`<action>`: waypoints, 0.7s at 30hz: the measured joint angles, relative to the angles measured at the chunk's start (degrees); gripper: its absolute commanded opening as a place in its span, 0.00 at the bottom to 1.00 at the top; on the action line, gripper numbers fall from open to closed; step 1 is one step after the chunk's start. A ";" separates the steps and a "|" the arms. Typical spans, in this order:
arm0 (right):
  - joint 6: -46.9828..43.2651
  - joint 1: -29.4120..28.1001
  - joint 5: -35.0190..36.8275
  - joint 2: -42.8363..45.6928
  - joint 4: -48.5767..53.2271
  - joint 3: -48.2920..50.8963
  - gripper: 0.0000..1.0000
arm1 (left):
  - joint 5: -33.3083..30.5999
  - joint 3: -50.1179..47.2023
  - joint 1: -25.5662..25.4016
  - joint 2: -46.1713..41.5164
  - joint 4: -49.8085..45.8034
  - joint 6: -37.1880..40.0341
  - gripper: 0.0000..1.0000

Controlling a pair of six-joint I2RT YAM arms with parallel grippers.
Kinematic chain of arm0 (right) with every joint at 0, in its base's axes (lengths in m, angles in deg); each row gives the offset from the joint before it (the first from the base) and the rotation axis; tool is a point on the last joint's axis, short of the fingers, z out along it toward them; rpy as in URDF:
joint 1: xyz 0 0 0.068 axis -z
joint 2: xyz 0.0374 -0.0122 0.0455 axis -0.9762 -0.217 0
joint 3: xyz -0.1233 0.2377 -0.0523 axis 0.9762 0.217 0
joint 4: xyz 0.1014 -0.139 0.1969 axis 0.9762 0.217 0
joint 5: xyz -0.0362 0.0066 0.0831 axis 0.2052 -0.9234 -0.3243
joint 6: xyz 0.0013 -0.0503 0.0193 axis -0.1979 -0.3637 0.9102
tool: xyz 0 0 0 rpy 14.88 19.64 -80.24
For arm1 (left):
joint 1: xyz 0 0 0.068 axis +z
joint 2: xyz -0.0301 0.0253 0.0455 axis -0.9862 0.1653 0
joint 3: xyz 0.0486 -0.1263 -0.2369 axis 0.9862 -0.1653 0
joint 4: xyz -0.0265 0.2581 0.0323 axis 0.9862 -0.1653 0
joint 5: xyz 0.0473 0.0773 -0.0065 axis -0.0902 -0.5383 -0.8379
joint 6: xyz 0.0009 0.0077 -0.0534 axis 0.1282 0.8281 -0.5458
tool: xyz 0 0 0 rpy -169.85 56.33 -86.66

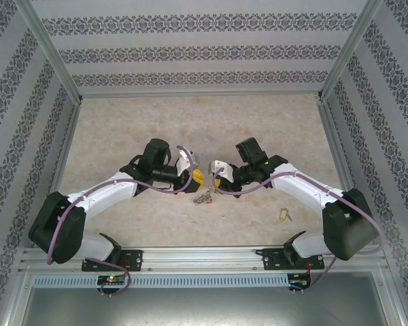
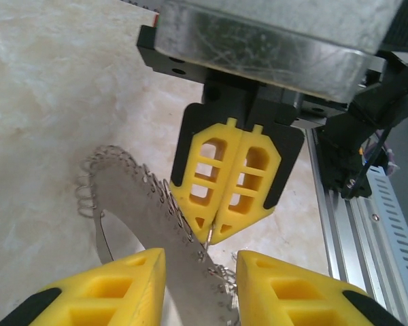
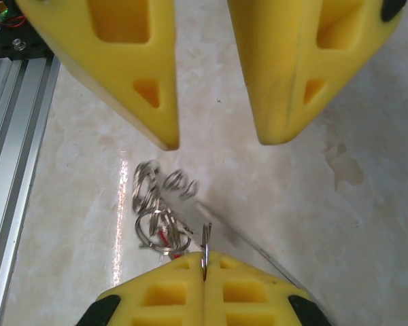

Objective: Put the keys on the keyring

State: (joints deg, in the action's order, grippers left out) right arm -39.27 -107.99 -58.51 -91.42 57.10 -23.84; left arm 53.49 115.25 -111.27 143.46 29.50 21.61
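The keyring (image 2: 139, 204), a silver-grey hoop fringed with small metal bits, runs slantwise through the gap between my left gripper's (image 2: 200, 255) yellow fingers. These fingers stand apart, and I see no contact with the hoop. My right gripper (image 3: 205, 261) is shut, pinching a small silver ring (image 3: 205, 239) edge-on at its tips. It faces the left gripper (image 3: 217, 142) closely. A cluster of small rings and keys with a bit of red (image 3: 156, 221) hangs in the air from the right fingers. In the top view both grippers (image 1: 194, 178) (image 1: 217, 183) meet above this cluster (image 1: 204, 198).
A key with a yellow tag (image 1: 283, 214) lies alone on the marble table, right of centre. The aluminium rail (image 1: 204, 257) carrying both arm bases runs along the near edge. Patterned walls close in the table on three sides.
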 measured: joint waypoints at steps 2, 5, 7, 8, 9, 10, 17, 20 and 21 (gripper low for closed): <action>0.00 0.00 0.00 0.00 0.00 0.00 0.00 | 0.76 0.61 -0.15 0.79 -0.66 0.98 0.32; -0.02 0.00 0.00 0.00 -0.02 0.00 0.00 | 1.18 1.44 -0.52 1.97 -1.68 2.56 0.31; 0.00 0.00 0.00 0.00 -0.02 0.00 0.00 | 1.36 2.01 -0.68 2.86 -2.25 3.48 0.29; -0.02 0.00 0.00 0.02 -0.04 0.02 0.00 | 1.49 2.32 -0.72 3.37 -2.51 3.93 0.28; -0.02 0.00 -0.02 0.02 -0.22 0.11 0.00 | 1.57 2.71 -0.72 3.91 -2.86 4.48 0.27; 0.00 0.02 -0.02 0.02 -0.24 0.20 0.00 | 1.77 3.04 -0.72 4.37 -3.15 4.87 0.25; 0.24 1.18 -0.26 0.61 -1.55 1.66 0.00 | 3.21 3.82 -0.72 6.67 -4.15 6.99 0.20; 0.72 1.53 -0.24 1.66 -2.47 2.45 0.00 | 3.96 4.57 -0.72 8.02 -4.33 7.63 0.19; 1.11 1.57 -0.24 2.32 -2.84 2.82 0.00 | 4.11 4.79 -0.72 8.46 -4.31 7.63 0.20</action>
State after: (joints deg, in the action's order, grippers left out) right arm -38.15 -106.42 -58.75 -89.10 54.26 -21.02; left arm 57.59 120.04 -111.99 151.92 25.20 29.24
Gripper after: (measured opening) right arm 0.059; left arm 0.190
